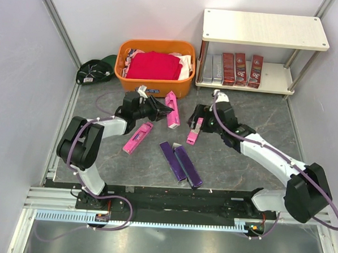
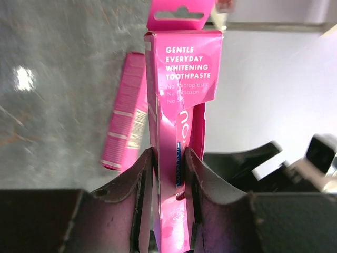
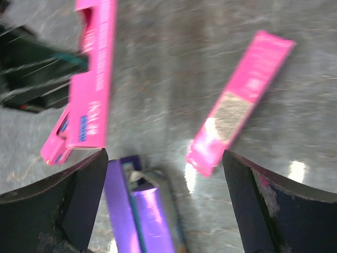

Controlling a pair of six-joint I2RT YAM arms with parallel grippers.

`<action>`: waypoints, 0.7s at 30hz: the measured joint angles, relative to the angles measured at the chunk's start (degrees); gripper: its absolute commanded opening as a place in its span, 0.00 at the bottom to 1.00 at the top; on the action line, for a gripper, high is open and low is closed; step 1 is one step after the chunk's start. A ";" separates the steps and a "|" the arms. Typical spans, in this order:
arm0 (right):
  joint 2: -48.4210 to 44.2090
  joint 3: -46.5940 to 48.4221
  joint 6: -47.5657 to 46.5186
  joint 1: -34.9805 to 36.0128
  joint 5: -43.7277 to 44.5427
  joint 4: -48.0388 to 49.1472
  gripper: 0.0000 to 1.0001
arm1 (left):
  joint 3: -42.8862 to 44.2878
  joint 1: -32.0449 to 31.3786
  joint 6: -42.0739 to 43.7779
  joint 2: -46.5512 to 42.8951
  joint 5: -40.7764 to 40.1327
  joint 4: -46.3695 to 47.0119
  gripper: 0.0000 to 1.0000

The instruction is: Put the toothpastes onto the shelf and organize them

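My left gripper is shut on a hot pink toothpaste box and holds it just in front of the basket. In the left wrist view the box stands clamped between the fingers of my left gripper. My right gripper is open and empty above a second pink box. In the right wrist view that box lies ahead of my right gripper. A third pink box and two purple boxes lie on the table. The shelf stands at the back right, with silver boxes and dark red boxes upright on its lower board.
An orange basket holding a red cloth stands left of the shelf. A dark green bundle lies at the back left. Metal frame rails run along the table's left and near edges.
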 measured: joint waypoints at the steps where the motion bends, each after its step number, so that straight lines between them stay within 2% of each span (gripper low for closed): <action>1: 0.00 0.02 0.00 2.21 1.03 0.55 0.98 | -1.55 0.00 -3.04 0.02 0.22 2.60 0.13; 8: -0.22 0.02 0.24 13.97 6.91 4.81 0.98 | -5.44 -0.28 -15.78 0.02 0.37 15.37 0.14; 14: 1.22 0.35 0.98 14.80 9.20 8.68 0.93 | -5.46 -0.28 -19.98 0.33 0.74 21.44 0.14; 21: 4.68 1.29 1.36 14.80 11.78 11.98 0.84 | -5.46 -0.28 -20.96 0.59 1.18 23.41 0.14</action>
